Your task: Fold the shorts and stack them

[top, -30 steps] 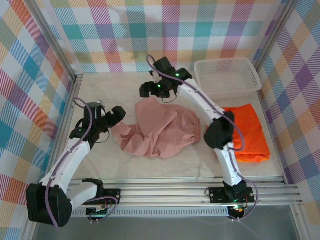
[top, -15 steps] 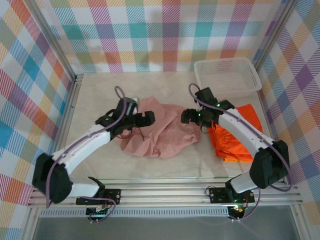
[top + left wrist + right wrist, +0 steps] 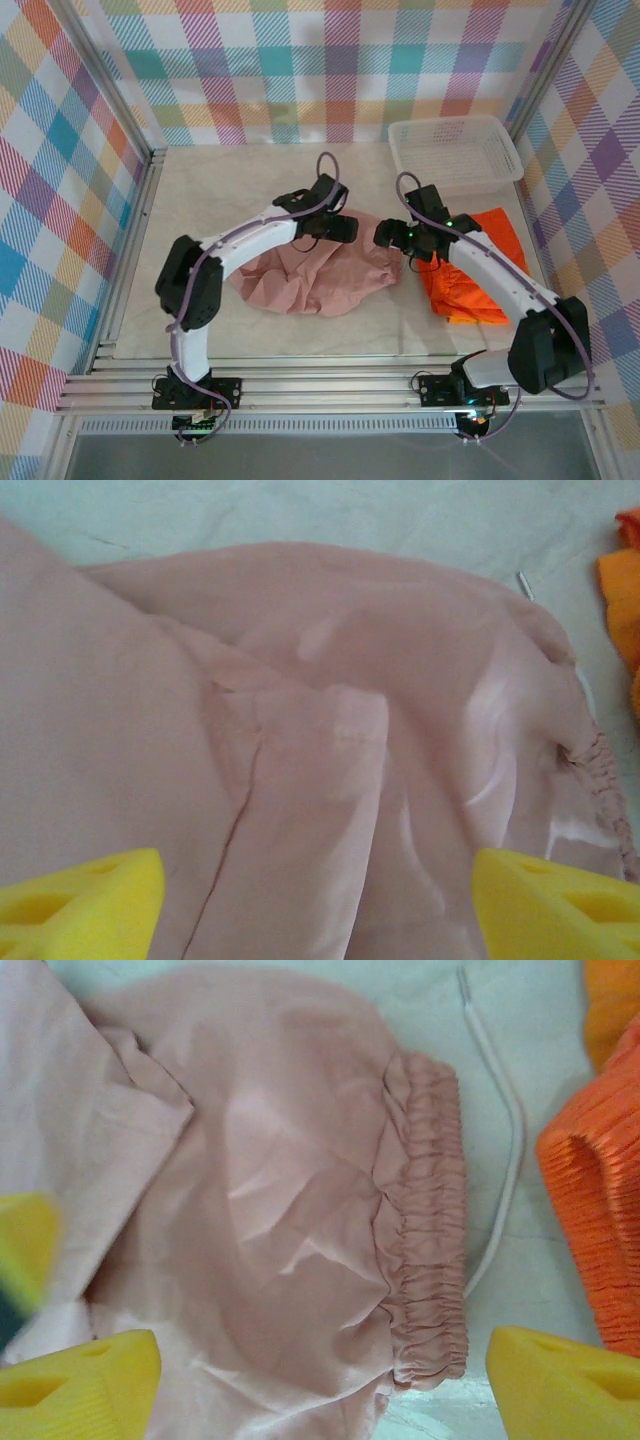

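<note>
Pink cloth: the pink shorts (image 3: 305,278) lie crumpled and unfolded in the middle of the counter (image 3: 215,180), spread between the two arms.
Pink waistband: the gathered elastic waistband (image 3: 428,1220) lies on the side of the garment nearest the orange shorts; its lower end rests flat on the counter.
Orange cloth: the orange shorts (image 3: 485,265) lie in a flattened heap to the right of the pink shorts, near them but apart. How many garments the heap holds cannot be told.
Gap between garments: a bare strip of counter, with a white drawstring (image 3: 503,1150) curving across it.
Left arm: the left pincer (image 3: 343,228) is over the far edge of the pink shorts. Its yellow fingers (image 3: 80,905) stand wide apart with nothing held between them. In the left wrist view, folds of pink cloth lie below the jaws; contact cannot be told.
Right arm: the right pincer (image 3: 386,236) is over the waistband end of the pink shorts, jaws wide apart and holding nothing.
Pincer spacing: the two face each other across the far side of the pink shorts, near but not touching.
Basket: the white mesh basket (image 3: 455,155) sits in the far right corner, well apart from the pink shorts.
Task status: pink shorts not folded and not stacked on the orange heap.
</note>
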Robot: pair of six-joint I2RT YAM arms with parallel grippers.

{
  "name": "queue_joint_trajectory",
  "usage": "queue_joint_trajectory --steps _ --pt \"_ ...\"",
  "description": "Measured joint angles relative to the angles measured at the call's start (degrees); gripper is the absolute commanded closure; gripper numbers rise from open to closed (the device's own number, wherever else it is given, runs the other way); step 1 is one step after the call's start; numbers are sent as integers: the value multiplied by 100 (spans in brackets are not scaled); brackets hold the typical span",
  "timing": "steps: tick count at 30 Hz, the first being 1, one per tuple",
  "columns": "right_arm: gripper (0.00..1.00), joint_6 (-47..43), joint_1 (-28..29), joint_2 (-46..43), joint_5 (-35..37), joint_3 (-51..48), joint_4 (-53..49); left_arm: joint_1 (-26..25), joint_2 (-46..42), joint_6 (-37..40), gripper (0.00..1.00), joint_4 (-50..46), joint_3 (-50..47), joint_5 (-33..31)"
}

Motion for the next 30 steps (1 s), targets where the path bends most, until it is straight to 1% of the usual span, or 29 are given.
queue_joint_trajectory --steps 1,5,6,7,10,12,14,16,19,21,23,25,27,28,30 --pt "16 0 -31 -98 0 0 11 -20 177 55 29 -83 164 -42" --pt "16 0 -195 -479 0 -83 37 -90 826 177 51 -341 619 -299" --pt "16 2 -210 -529 0 -107 35 -90 951 205 58 -398 686 -398" --pt "16 0 -236 -555 -2 -129 35 -90 1051 223 66 -442 743 -498" --pt "16 0 -264 -560 -7 -199 42 -85 1143 232 86 -549 778 -782" --pt "16 0 -264 -557 -17 -269 46 -46 1115 249 95 -538 778 -957" --pt "16 0 -264 -542 -52 -323 57 2 990 273 100 -511 706 -1054" --pt "16 -2 -267 -474 -92 -328 83 116 660 275 100 -433 439 -1069" --pt "16 -2 -267 -306 -173 -328 184 564 -310 219 100 -216 -219 -1001" --pt "16 -4 -271 -190 -236 -328 245 1069 -1145 136 100 -42 -715 -970" --pt "16 -9 -271 -103 -313 -326 302 1572 -1873 31 97 181 -1180 -970" --pt "16 -20 -271 -33 -391 -326 352 2133 -2520 -96 89 411 -1696 -1014" --pt "16 -31 -271 44 -468 -319 391 2616 -2949 -262 84 560 -2236 -1005" --pt "16 -42 -271 85 -505 -306 402 2780 -3029 -348 82 579 -2426 -973" --pt "15 -103 -271 219 -566 -216 404 3123 -3062 -568 71 577 -2848 -861"
